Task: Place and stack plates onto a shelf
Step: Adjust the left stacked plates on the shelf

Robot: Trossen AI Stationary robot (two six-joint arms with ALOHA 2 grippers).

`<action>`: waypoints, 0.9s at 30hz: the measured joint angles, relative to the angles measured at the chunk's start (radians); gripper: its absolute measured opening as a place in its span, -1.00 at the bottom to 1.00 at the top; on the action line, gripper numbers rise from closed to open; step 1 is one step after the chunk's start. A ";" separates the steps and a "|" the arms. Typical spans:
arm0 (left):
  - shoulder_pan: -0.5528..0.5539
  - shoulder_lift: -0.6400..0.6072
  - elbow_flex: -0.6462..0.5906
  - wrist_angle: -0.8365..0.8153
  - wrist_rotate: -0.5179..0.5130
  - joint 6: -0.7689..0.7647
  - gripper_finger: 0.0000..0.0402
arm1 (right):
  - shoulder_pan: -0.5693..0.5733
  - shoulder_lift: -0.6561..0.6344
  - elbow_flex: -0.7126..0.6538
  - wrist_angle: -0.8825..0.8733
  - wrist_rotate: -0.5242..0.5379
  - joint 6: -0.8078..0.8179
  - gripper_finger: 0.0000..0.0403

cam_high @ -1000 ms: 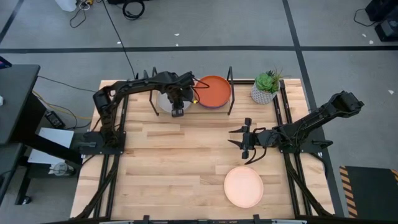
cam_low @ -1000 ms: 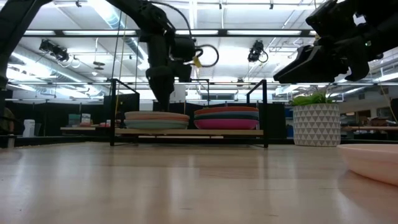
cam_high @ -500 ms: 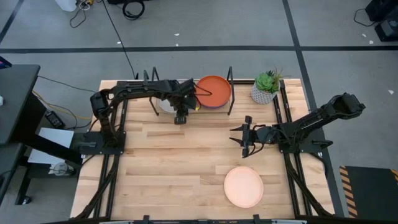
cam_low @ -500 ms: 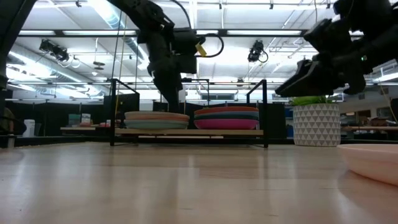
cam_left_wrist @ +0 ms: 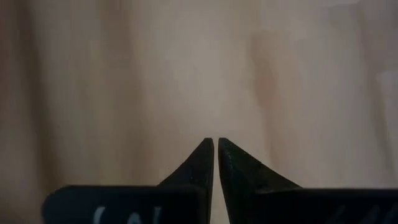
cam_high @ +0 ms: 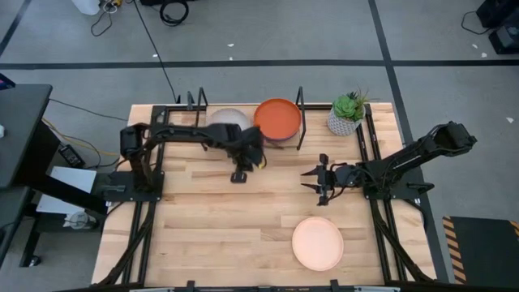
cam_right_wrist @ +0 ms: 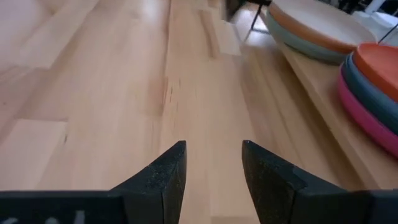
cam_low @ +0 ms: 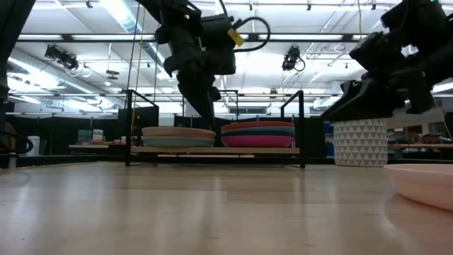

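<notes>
The shelf (cam_high: 243, 146) stands at the table's far edge and carries two stacks of plates. The left stack (cam_high: 227, 119) has a pale plate on top, the right stack (cam_high: 278, 118) an orange one over blue and magenta (cam_low: 258, 133). A single cream plate (cam_high: 318, 242) lies flat on the table near its near edge. My left gripper (cam_high: 239, 175) is shut and empty, pointing down over bare tabletop just in front of the shelf (cam_left_wrist: 216, 143). My right gripper (cam_high: 308, 182) is open and empty, level above the table's right middle and pointing left.
A small potted plant (cam_high: 347, 113) in a white pot stands at the far right corner, beside the shelf's black wire upright (cam_high: 300, 122). Bare tabletop (cam_high: 219, 227) stretches between the shelf and the near edge.
My left gripper has drawn back from above the shelf's left stack, moving toward the near edge and a little right, out over the table in front of the shelf. It has uncovered the stack's pale top plate. The plates have kept still.
</notes>
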 joint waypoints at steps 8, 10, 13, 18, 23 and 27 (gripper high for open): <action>-0.078 0.000 -0.083 0.150 0.003 -0.133 -0.85 | 0.015 0.000 -0.027 0.033 0.003 0.133 -0.20; -0.098 0.000 -0.089 0.171 -0.003 -0.179 -0.85 | 0.035 0.000 -0.022 0.033 0.008 0.145 -0.20; -0.129 0.000 -0.091 0.173 -0.057 -0.233 -0.83 | 0.071 0.000 -0.015 0.032 0.029 0.160 -0.20; -0.188 0.000 -0.089 0.170 -0.117 -0.275 -0.65 | 0.137 0.000 0.007 0.013 0.087 0.170 -0.20; -0.236 0.000 -0.071 0.174 -0.152 -0.226 -0.43 | 0.172 0.011 0.071 -0.090 0.109 0.216 -0.20; -0.256 0.000 -0.072 0.171 -0.155 -0.175 -0.37 | 0.182 0.077 0.137 -0.172 0.104 0.258 -0.20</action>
